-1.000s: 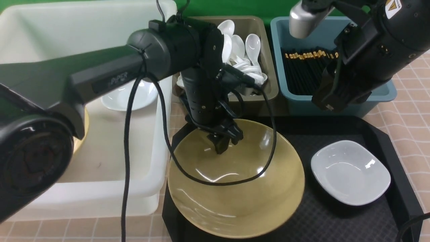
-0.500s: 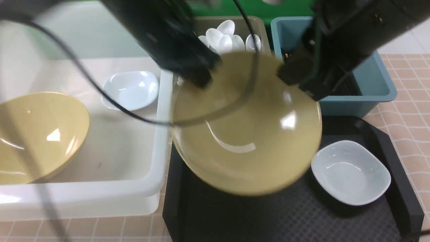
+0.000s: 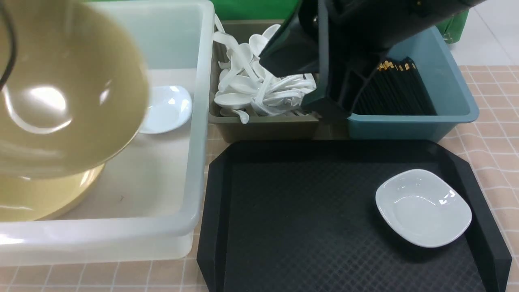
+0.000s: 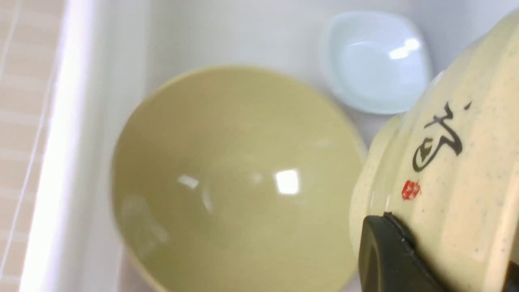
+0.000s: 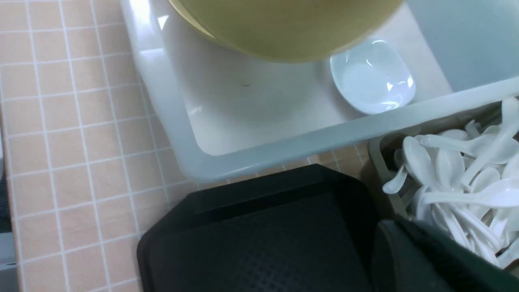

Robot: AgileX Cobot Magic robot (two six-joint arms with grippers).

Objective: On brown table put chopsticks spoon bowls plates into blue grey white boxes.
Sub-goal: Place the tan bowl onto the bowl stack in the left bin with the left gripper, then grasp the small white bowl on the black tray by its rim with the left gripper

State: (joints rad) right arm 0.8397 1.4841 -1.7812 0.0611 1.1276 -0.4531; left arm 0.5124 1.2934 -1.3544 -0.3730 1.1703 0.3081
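My left gripper [image 4: 444, 265] is shut on the rim of a mustard-yellow bowl [image 3: 61, 93]. It holds the bowl tilted in the air over the white box [image 3: 198, 121]. The bowl's cream outside, with black writing, fills the right side of the left wrist view. A second yellow bowl [image 4: 235, 178] rests in that box with a white plate [image 3: 166, 108] beside it. Another white plate [image 3: 423, 207] lies on the black tray. White spoons [image 3: 259, 89] fill the grey box [image 3: 263, 127]. Black chopsticks [image 3: 399, 91] lie in the blue box [image 3: 454, 101]. My right gripper [image 5: 421, 259] is shut, empty, above the grey box.
The black tray [image 3: 292, 219] sits in front of the grey and blue boxes on the checked brown table [image 3: 494, 134]. My dark right arm [image 3: 344, 36] hangs over the boxes at the back, hiding part of them.
The left gripper closed on the bowl, lifted it off the tray and carried it left over the white box. The right arm swung left over the bins and its jaws closed.
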